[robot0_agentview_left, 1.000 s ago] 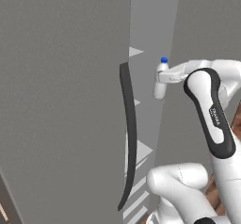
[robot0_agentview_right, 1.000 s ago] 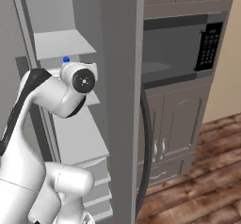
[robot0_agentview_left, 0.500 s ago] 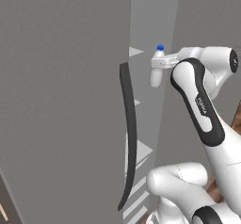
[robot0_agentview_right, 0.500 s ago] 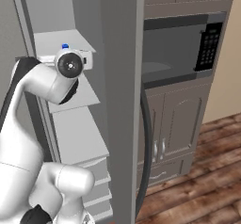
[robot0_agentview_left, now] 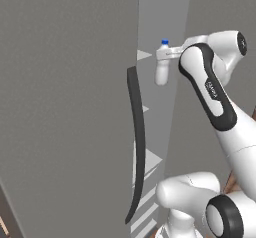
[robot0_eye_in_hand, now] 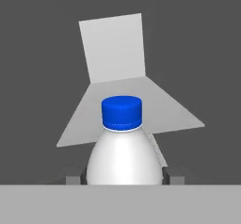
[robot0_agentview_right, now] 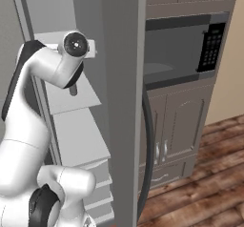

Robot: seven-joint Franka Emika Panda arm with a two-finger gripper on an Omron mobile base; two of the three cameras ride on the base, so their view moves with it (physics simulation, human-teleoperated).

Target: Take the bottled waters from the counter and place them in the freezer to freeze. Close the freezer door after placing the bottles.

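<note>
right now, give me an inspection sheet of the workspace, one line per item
surface: pale freezer shelves, bare where visible
job's things: one whitish bottle with a blue cap, held upright in the air in front of the open freezer, level with an upper shelf; freezer door stands open
clutter: nothing seen
hand: the hand is shut on the bottle, fingers on either side of its body
cables: nothing seen
surroundings: black-glass oven and grey cabinet doors to the right of the freezer, wood floor below
</note>
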